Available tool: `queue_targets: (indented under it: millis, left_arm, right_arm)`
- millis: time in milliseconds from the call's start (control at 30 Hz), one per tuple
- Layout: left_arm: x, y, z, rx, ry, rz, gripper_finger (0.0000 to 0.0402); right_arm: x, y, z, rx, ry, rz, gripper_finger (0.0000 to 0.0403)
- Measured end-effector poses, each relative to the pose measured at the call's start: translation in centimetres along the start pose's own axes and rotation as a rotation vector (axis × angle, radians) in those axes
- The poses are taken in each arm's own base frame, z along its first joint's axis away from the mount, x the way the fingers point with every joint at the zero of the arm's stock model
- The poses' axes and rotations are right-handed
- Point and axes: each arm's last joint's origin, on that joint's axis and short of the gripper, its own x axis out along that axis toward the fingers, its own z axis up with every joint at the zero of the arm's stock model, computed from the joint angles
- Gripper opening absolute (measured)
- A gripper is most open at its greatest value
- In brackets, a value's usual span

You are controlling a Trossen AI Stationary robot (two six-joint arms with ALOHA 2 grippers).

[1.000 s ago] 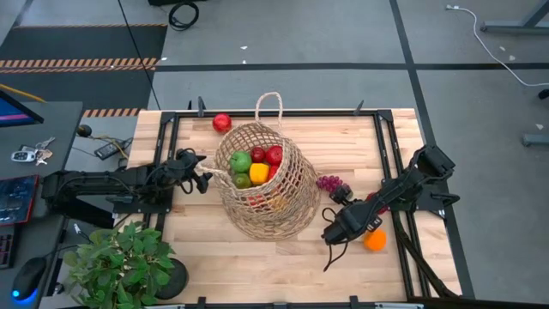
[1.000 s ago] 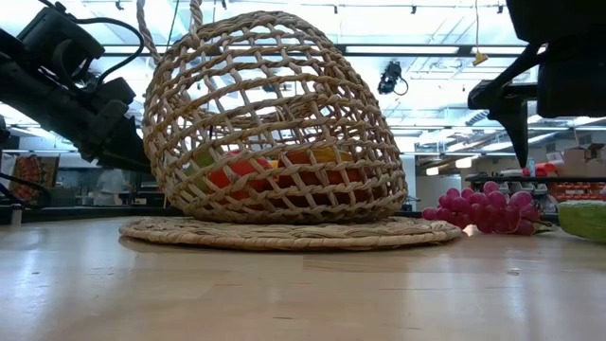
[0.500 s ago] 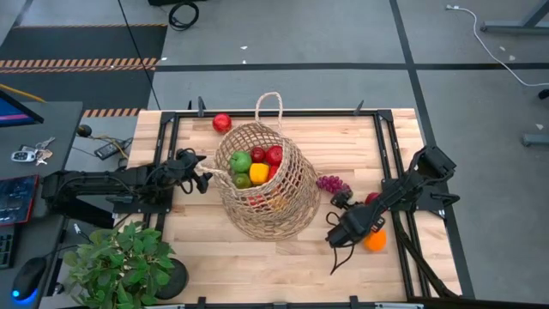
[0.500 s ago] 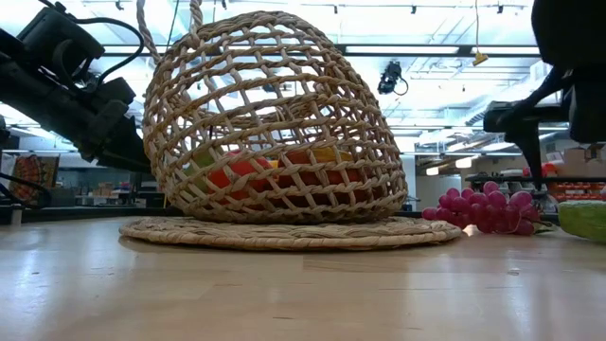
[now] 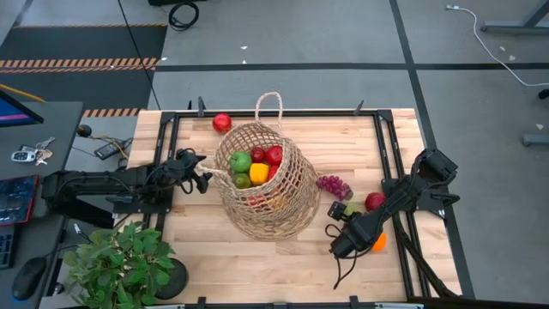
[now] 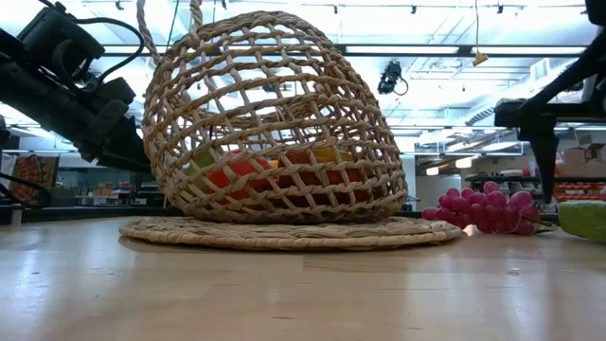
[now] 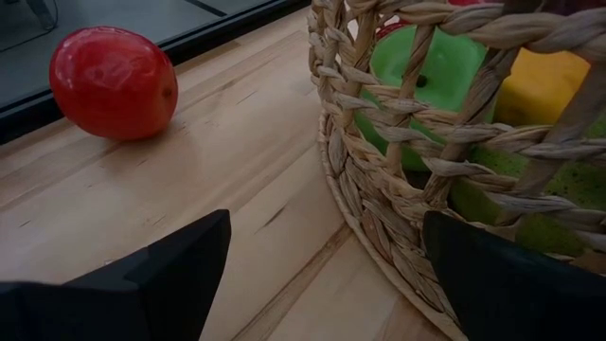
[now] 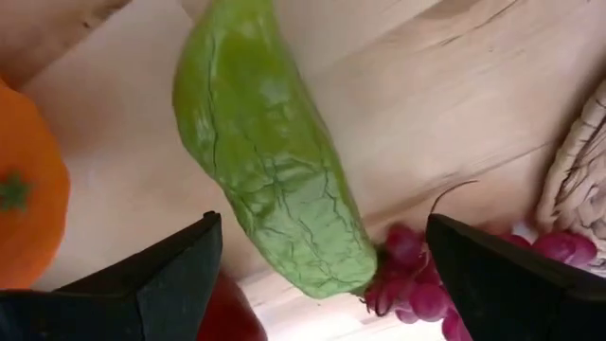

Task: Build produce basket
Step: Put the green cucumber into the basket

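- Beside the rim of the basket (image 5: pixel 264 182), the left gripper (image 5: pixel 202 179) is waiting low over the table (image 5: pixel 283 266) with its fingers spread wide and nothing between them.
- Ahead of that gripper, the basket is standing upright on its flat woven base (image 6: pixel 284 232), its mouth facing up toward the overhead camera.
- Through the weave just in front of the left fingers, a green apple (image 7: pixel 431 80), a yellow pepper (image 7: pixel 544 90) and a rough green piece (image 7: pixel 530 204) are showing inside the basket.
- Off to one side of the left gripper, away from the basket, a red apple (image 7: pixel 114 82) is sitting on the bare wood, near the table's far edge.
- Over the table's right side, the right gripper (image 5: pixel 341 245) is hovering with its fingers also wide apart, gripping nothing.
- Straight ahead of the right gripper, a long green vegetable (image 8: pixel 270 152) is lying on the wood, its far end touching a bunch of purple grapes (image 8: pixel 417 275).
- Close beside the right gripper an orange (image 8: pixel 28 204) is resting, and a red fruit (image 5: pixel 374 201) is sitting just past the green vegetable.
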Motion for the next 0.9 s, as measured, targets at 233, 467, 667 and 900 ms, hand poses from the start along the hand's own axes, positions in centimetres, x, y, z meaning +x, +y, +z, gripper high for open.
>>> queue_targets:
  millis: [233,467,667,900]
  left_arm:
    - [0.00,0.00,-0.01,0.000,0.000,-0.001,0.0357]
    - [0.01,0.00,-0.01,0.000,0.001,0.000,0.0357]
    - [0.00,0.00,0.00,0.000,0.000,0.000,0.0357]
    - [0.00,0.00,0.00,0.000,0.000,0.000,0.0357]
  right_arm:
    - [-0.08,0.38,0.18,0.000,-0.017,0.030,0.0348]
    - [-0.04,0.26,0.23,-0.003,-0.023,0.029,0.0291]
    - [-0.04,0.28,0.23,-0.004,-0.025,0.036,0.0240]
    - [0.05,0.01,0.15,0.004,-0.023,0.040,0.0188]
